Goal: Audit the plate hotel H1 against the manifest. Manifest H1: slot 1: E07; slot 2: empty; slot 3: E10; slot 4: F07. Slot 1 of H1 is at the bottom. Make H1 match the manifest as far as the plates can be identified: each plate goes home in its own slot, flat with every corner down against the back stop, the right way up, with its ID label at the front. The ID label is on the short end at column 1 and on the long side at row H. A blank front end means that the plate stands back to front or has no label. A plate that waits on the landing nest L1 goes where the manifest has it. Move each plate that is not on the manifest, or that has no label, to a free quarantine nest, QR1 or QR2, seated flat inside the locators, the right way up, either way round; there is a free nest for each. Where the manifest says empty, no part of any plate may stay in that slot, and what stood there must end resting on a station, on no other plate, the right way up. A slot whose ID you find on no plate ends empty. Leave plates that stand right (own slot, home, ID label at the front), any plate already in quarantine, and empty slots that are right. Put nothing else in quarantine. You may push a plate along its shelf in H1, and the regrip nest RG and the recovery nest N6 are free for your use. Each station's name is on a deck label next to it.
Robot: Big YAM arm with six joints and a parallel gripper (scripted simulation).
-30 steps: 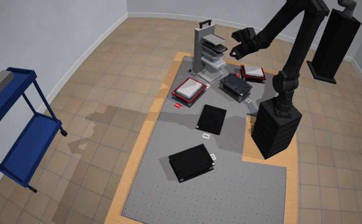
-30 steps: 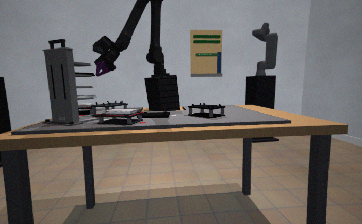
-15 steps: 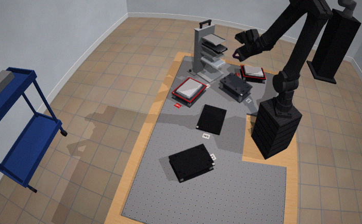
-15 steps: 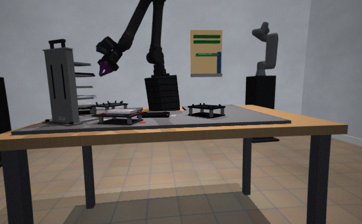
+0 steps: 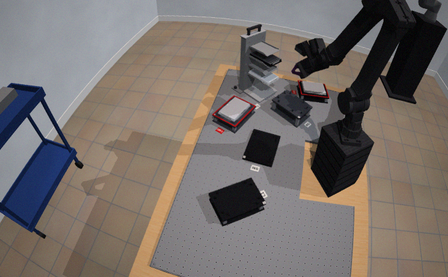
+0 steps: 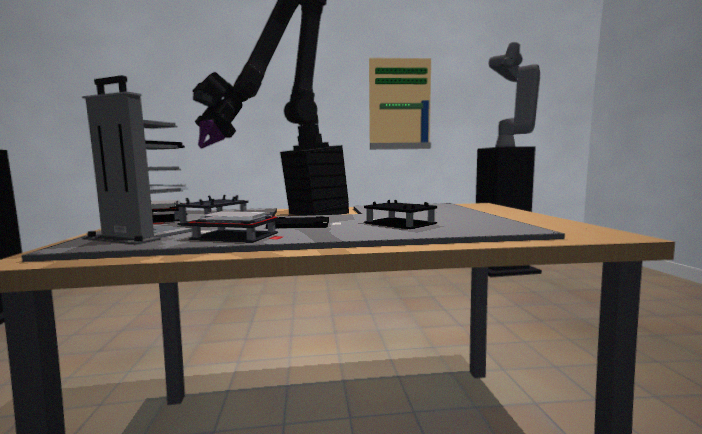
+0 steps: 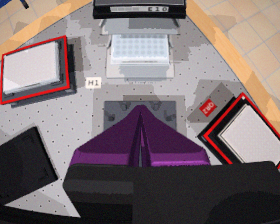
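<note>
My gripper (image 5: 293, 71) (image 6: 202, 145) (image 7: 140, 112) is shut and empty, in front of hotel H1 (image 5: 247, 62) (image 6: 119, 161) and above the regrip nest RG (image 5: 290, 104) (image 7: 111, 108). A black plate (image 5: 273, 60) (image 6: 166, 143) (image 7: 103, 10) stands in slot 3, label E10 at the front. A clear plate (image 5: 270, 78) (image 7: 141, 47) stands in slot 1; no ID is readable on its front. Slots 2 and 4 look empty. A white plate (image 5: 233, 109) (image 7: 31, 70) lies on QR1 and another white plate (image 5: 313, 88) (image 7: 253, 135) on QR2.
The landing nest L1 (image 5: 236, 199) (image 6: 400, 206) and recovery nest N6 (image 5: 261, 147) (image 7: 21, 165) hold no plate. The hotel's handle (image 5: 254, 29) (image 6: 110, 81) stands highest beside the arm. A blue cart (image 5: 36, 179) stands off the table.
</note>
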